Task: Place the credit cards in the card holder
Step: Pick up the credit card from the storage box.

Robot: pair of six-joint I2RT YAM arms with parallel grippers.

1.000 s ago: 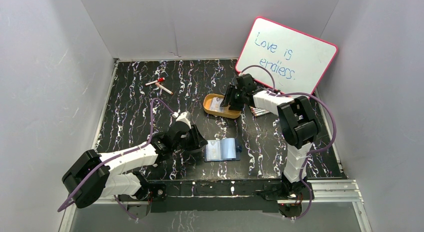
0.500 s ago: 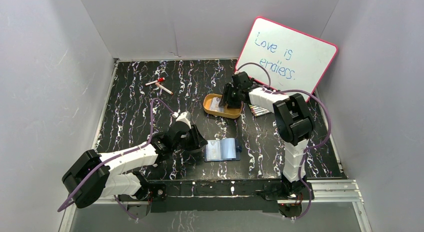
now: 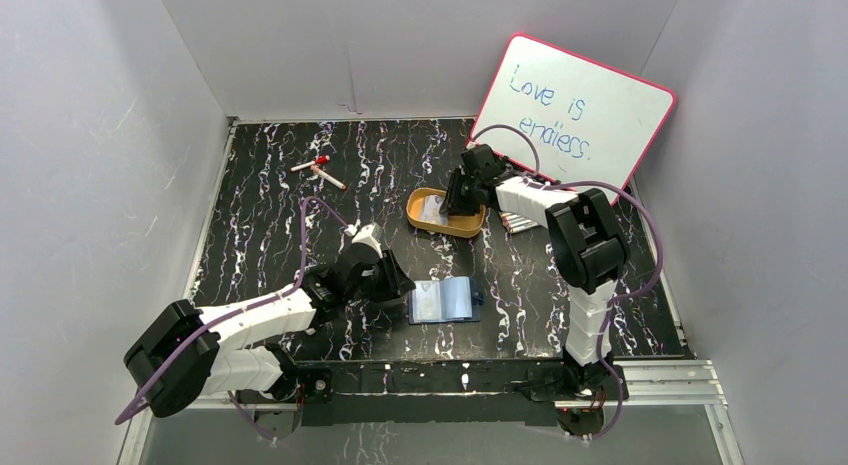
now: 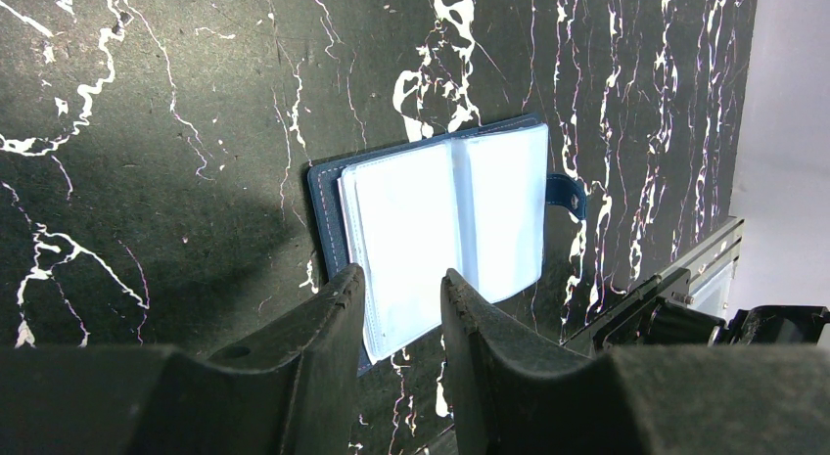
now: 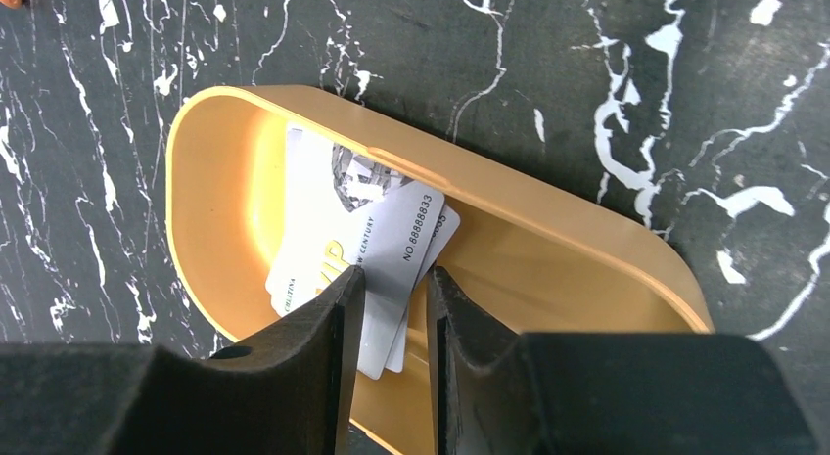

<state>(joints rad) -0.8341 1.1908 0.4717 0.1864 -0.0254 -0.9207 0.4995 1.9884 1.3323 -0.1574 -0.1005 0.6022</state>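
The navy card holder lies open on the black marbled table, its clear sleeves facing up. My left gripper hovers just left of it, open, with nothing between the fingers. Several pale credit cards lie stacked in the orange oval tray, also seen from above as credit cards in the tray. My right gripper reaches down into the tray, open with a narrow gap. A corner of the cards sits between its fingers, and no card is lifted.
A pink-framed whiteboard leans against the back right wall. A red-capped marker lies at the back left. A few pens lie right of the tray. Grey walls enclose the table on three sides.
The right gripper has shifted slightly left over the tray and its jaws have narrowed around the cards' corner. The left arm and the card holder have not moved.
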